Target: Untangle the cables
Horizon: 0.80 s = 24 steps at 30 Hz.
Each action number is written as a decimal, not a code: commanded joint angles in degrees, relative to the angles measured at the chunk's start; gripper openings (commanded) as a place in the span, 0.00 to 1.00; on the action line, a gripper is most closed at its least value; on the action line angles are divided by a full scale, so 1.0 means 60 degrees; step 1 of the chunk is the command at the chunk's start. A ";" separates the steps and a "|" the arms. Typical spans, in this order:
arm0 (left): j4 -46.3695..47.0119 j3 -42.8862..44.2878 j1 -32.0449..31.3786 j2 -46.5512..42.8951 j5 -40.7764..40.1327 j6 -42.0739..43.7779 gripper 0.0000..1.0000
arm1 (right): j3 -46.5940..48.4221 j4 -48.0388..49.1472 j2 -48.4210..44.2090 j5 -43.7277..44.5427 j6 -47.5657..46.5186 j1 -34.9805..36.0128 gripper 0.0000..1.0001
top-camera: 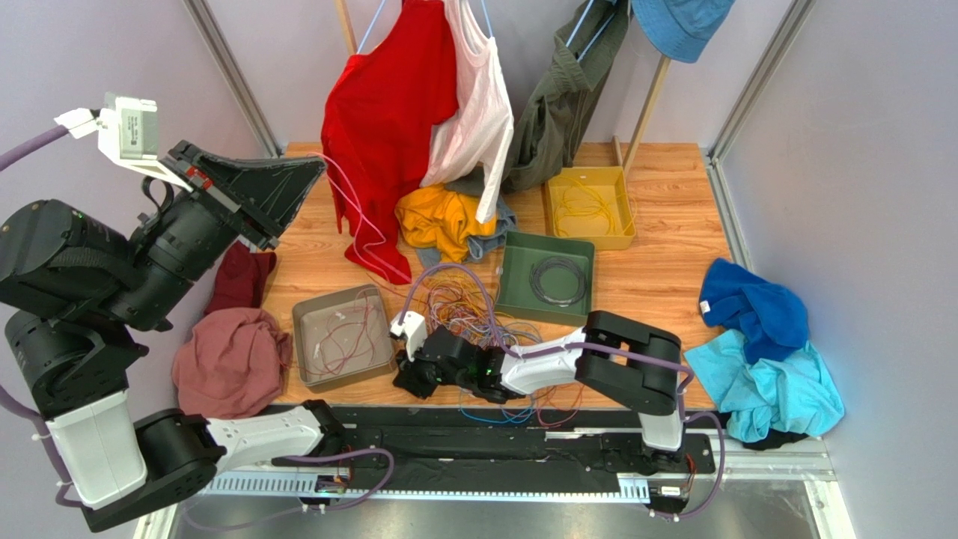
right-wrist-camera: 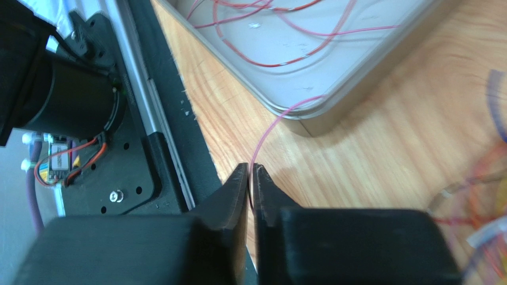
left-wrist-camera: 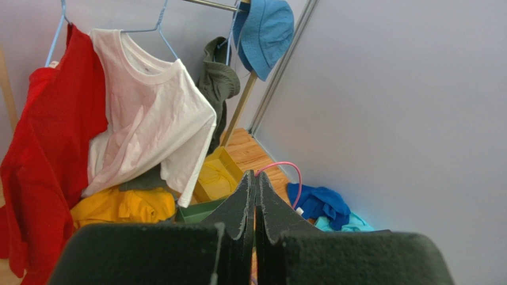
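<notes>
Tangled thin coloured cables (top-camera: 472,305) lie central on the wooden tabletop (top-camera: 663,286). The left hand (left-wrist-camera: 256,178), raised high, and the right hand (right-wrist-camera: 251,169), low by the shallow grey tray (right-wrist-camera: 357,89), each pinch a thin pink wire (right-wrist-camera: 268,129). Seemingly drawing a strand free; next, pull apart slowly.

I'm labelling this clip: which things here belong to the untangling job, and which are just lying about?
Job: cable pile; pink cable, pinched in the left end effector and the right end effector; grey tray and yellow tray, holding cables.
Lying about: red shirt, white shirt, blue hat, loose clothes.
</notes>
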 commanded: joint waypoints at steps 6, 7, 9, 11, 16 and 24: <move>-0.0019 -0.2484 -0.0029 -0.1633 -0.2088 -0.0190 0.00 | 0.0818 -0.2381 -0.2862 0.2057 -0.0905 0.0758 0.00; -0.0033 -0.3184 -0.0029 -0.2027 -0.2410 -0.0263 0.00 | 0.1081 -0.2795 -0.3008 0.1970 -0.1009 0.0759 0.00; 0.0054 -0.3847 -0.0029 -0.2439 -0.3275 -0.0278 0.00 | 0.1930 -0.3963 -0.3258 0.1867 -0.1228 0.0759 0.00; 0.0099 -0.4668 -0.0029 -0.2894 -0.3947 -0.0352 0.00 | 0.2864 -0.4800 -0.3216 0.1749 -0.1639 0.0773 0.00; -0.0149 -0.5562 -0.0029 -0.3320 -0.4770 -0.0556 0.00 | 0.4289 -0.6006 -0.2456 0.1166 -0.2342 0.0598 0.00; -0.1176 -0.6295 -0.0029 -0.3422 -0.6002 -0.1054 0.00 | 0.5653 -0.5992 -0.0961 -0.0052 -0.2284 0.0144 0.00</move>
